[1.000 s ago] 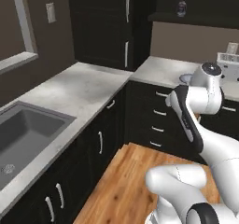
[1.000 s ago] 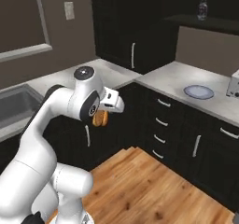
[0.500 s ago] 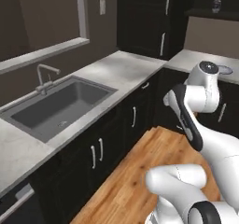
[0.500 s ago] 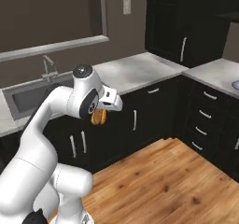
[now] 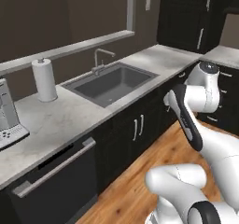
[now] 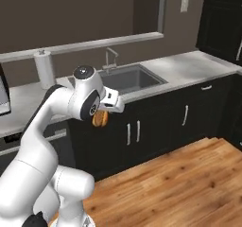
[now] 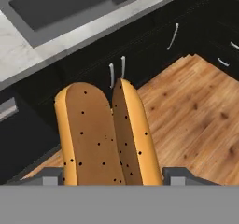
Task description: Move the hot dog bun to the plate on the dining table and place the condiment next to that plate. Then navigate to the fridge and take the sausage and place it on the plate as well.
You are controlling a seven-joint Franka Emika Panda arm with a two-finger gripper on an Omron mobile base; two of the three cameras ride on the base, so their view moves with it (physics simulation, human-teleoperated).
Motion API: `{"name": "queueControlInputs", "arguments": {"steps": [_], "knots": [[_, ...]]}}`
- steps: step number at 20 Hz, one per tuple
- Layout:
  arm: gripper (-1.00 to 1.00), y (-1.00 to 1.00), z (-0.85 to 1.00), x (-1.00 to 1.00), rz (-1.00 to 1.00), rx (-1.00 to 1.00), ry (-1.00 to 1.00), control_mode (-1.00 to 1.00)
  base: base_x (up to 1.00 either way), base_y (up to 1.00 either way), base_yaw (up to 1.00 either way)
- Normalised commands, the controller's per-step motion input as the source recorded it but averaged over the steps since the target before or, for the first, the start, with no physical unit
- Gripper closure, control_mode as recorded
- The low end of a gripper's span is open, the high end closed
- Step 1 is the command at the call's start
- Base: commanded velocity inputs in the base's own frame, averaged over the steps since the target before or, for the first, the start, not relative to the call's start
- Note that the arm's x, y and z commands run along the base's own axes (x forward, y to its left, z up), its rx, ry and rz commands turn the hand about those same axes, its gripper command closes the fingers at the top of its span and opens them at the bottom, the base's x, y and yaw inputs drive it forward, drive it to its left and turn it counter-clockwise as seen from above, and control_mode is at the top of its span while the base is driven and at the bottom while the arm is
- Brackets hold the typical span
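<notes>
The hot dog bun is a tan-orange, speckled bun with a lengthwise slit. It stands upright between my fingertips, and my gripper is shut on it. In the right base view the hot dog bun hangs under my gripper, in front of the black lower cabinets and above the floor. The plate, the dining table, the condiment and the sausage are out of view. A tall black unit with white handles stands at the far right; I cannot tell whether it is the fridge.
A marble counter carries a sink with a faucet, a paper towel roll and a pale appliance. Black cabinets line it. Wooden floor lies open on the right.
Both base views have swung along the counter, so the camera has moved: the sink now sits in the middle, and the paper towel roll has come into view. The bun stays in my gripper.
</notes>
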Motion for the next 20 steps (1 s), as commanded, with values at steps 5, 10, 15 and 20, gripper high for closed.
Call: {"name": "queueControlInputs", "arguments": {"steps": [5, 10, 15, 20], "knots": [[1.00, 0.00, 0.00, 0.00, 0.00, 0.00, 0.00, 1.00, -1.00, 1.00, 0.34], [1.00, 0.00, 0.00, 0.00, 0.00, 0.00, 0.00, 1.00, -1.00, 1.00, 0.30], [1.00, 0.00, 0.00, 0.00, 0.00, 0.00, 0.00, 1.00, -0.85, 1.00, 0.25], [1.00, 0.00, 0.00, 0.00, 0.00, 0.00, 0.00, 1.00, -0.47, 1.00, 0.19]]}}
